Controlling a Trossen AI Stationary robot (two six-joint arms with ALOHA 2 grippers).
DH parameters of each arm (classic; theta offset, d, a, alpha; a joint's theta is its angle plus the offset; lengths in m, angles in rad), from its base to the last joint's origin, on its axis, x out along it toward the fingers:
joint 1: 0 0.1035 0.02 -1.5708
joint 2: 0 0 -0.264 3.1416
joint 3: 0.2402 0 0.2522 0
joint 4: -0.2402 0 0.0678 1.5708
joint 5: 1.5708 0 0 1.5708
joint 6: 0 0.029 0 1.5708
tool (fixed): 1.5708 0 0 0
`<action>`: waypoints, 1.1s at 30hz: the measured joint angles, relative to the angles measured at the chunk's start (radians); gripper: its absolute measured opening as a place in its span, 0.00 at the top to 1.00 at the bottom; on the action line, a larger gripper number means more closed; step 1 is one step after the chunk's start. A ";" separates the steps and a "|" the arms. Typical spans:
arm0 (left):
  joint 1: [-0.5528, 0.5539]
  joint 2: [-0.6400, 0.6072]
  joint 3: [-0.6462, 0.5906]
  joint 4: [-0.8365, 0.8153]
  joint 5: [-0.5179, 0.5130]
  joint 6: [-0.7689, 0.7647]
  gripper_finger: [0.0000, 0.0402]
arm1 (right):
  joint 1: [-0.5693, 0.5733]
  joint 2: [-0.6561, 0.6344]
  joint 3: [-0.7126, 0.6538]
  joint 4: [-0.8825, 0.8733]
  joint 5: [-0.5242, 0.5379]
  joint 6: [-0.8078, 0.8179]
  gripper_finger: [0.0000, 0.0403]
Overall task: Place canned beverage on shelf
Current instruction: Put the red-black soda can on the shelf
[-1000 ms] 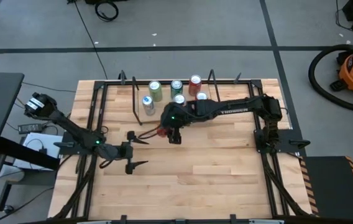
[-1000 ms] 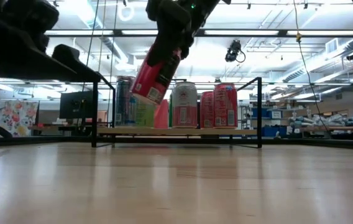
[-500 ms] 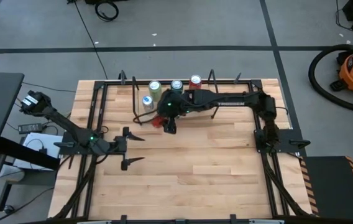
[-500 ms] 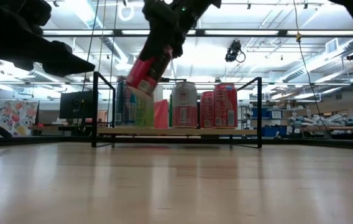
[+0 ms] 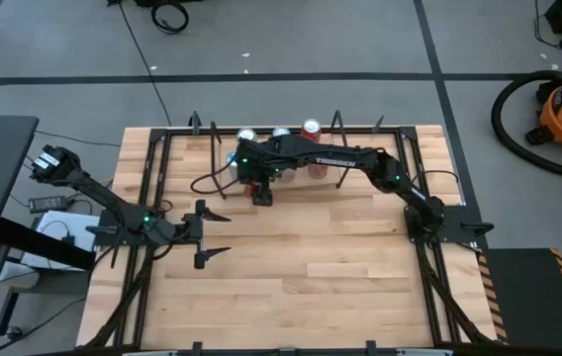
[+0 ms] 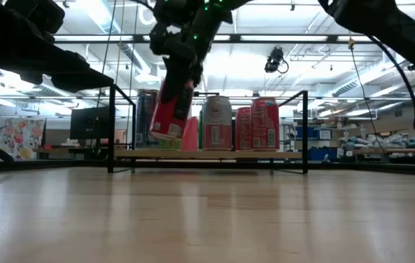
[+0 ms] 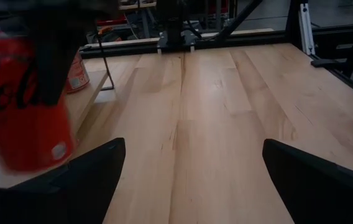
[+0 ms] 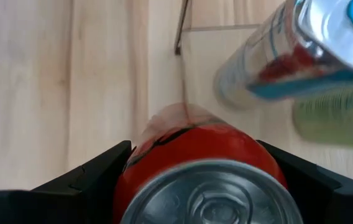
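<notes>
A red beverage can hangs in the air in front of the left end of the low wooden shelf, with my right gripper shut on it from above. In the right wrist view its silver top lies between the fingers, and the shelf's front edge lies below it. Several other cans stand upright on the shelf plank. My left gripper waits open above the table's left half, pointing right across the table. My right gripper pinches the red can's upper side wall between its two fingers, one on each side just below the rim. The fingers slant down from above. The can hangs below them, tilted a little, clear of table and shelf.
A silver-and-blue can and a green one stand on the shelf close behind the red can. Thin black rod uprights rise at the shelf's ends. The wide wooden tabletop spreads on the near side.
My right gripper has carried the red can a little closer to the shelf's left end. The can, strongly tilted before, now hangs nearer upright. My left gripper drew back a little toward the table's left edge, staying open.
</notes>
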 joint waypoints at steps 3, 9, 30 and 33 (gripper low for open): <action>0.000 0.000 0.000 0.000 0.000 0.000 0.03 | -0.026 -0.004 -0.022 -0.005 -0.006 -0.013 0.20; 0.000 0.000 0.000 0.000 0.000 -0.002 0.03 | -0.068 -0.003 -0.023 -0.008 -0.004 -0.043 0.20; 0.000 0.001 0.001 -0.023 0.000 -0.048 0.03 | -0.111 -0.008 -0.096 0.077 0.004 0.021 0.20; 0.000 0.001 0.001 -0.023 0.000 -0.048 0.03 | -0.119 -0.008 -0.098 0.094 0.007 0.084 0.20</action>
